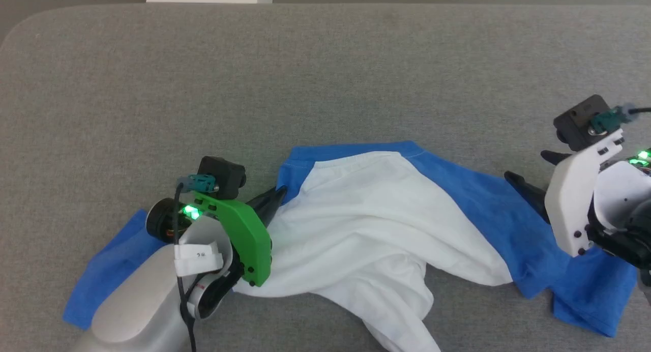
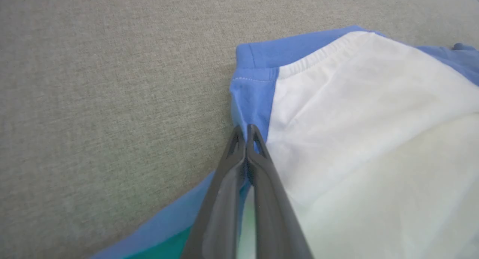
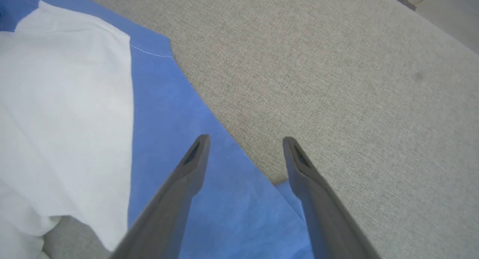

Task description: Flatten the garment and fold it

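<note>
L claw [image 1: 274,195]: fingers together, clamped on blue shoulder strip of garment [image 1: 366,214], at 9 o'clock of the collar
R claw [image 1: 533,173]: fingers apart, nothing held, poised over blue cloth at 3 o'clock of head view
Garment pos: crumpled on grey table [image 1: 325,72], spread from 8 to 4 o'clock, white body bunched, one fold trailing to 6
Step (my read): get 2nd shoulder gripped, then stretch flat
Doing it well: R should've lowered so the blue edge sat between its fingers, then closed firm; L should've held w/o tugging till then; after that, pull toward 9 & 3 evenly, low over table, so body unrolled w/o twist
L wrist vs head: showed blue cloth caught between the closed tips, stitched hem at 12; head view too coarse for that
R wrist vs head: showed cloth edge passing between tips, one over blue, other over bare table
Head vs wrists: gave whole layout, both arms at once
</note>
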Robot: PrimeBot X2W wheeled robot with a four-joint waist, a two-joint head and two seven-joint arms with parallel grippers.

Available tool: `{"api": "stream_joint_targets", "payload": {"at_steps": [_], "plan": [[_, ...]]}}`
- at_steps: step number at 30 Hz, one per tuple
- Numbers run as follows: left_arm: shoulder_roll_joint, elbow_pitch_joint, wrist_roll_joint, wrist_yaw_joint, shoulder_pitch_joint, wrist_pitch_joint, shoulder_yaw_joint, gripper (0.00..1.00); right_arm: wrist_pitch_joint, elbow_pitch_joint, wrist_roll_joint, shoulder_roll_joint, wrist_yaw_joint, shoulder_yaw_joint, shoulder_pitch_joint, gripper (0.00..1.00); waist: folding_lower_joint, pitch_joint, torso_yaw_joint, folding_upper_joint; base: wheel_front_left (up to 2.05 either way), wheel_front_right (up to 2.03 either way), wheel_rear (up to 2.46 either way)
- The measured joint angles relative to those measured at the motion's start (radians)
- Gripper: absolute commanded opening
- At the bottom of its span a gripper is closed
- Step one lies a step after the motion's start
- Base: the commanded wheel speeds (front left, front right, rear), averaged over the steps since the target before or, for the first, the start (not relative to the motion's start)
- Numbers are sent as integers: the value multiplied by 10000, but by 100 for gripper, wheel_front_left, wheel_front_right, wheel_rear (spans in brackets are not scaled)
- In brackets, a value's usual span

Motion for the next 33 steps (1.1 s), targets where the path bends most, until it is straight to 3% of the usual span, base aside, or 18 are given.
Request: {"api": "stream_joint_targets", "payload": {"at_steps": [6,16,17,18,19,24,33], "plan": [[-205,13,15,-8,-248,29,-109,0,454,587,892,-497,2,1198,-454,100,0,304,275,0,0,0,0],[-510,280,19,-194,-676,15,-217,0,324,1246,1592,-1386,0,2665,-1249,100,0,732,862,0,0,0,0],[-529,311,19,-205,-701,13,-222,0,372,1256,1682,-1503,-2,2811,-1332,59,0,760,910,-1,0,0,0],[-546,347,19,-238,-726,8,-222,0,408,1248,1797,-1636,0,2959,-1447,33,0,794,968,-1,0,0,0],[-550,393,17,-265,-754,-19,-221,0,410,1256,1864,-1718,0,3068,-1545,0,0,823,1016,0,0,0,0],[-593,677,-46,-370,-806,-180,-171,0,-130,1390,1871,-1825,0,3427,-1768,0,0,774,1117,-1,0,0,0],[-554,802,35,-424,-793,-1833,453,0,-4079,2941,809,-531,4,2027,-1742,0,1,-23,835,-1,0,0,0]]}}
